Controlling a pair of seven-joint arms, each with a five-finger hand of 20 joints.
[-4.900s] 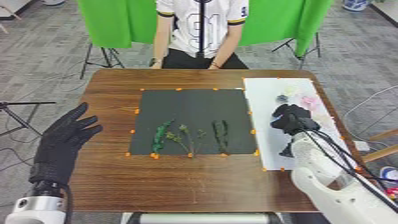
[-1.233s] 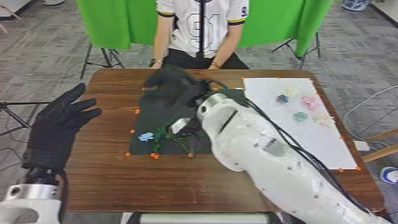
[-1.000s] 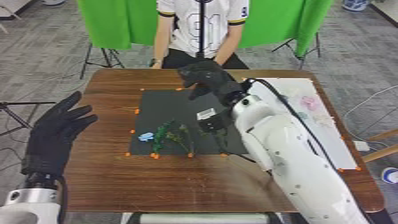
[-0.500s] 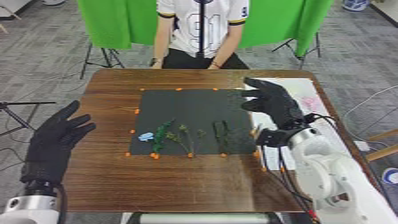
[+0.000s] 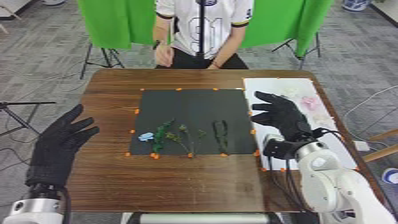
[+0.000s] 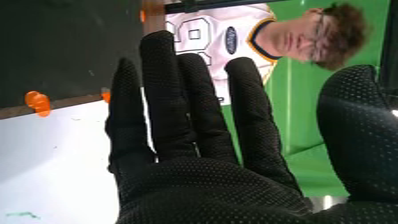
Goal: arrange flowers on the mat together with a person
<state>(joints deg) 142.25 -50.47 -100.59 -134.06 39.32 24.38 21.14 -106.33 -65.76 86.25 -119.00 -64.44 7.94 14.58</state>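
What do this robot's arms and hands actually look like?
The left arm and right arm are smooth, rounded and white, with black cables running beside them. The left hand and right hand are shaped like human ones, each with fingers and a thumb, in black fabric gloves; the right glove has a finely dotted, mesh-like texture.

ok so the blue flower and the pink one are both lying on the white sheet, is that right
Not quite: the blue flower is on the dark mat, to the left of the leafy green stem, as the head view shows. The pink one does lie on the white sheet.
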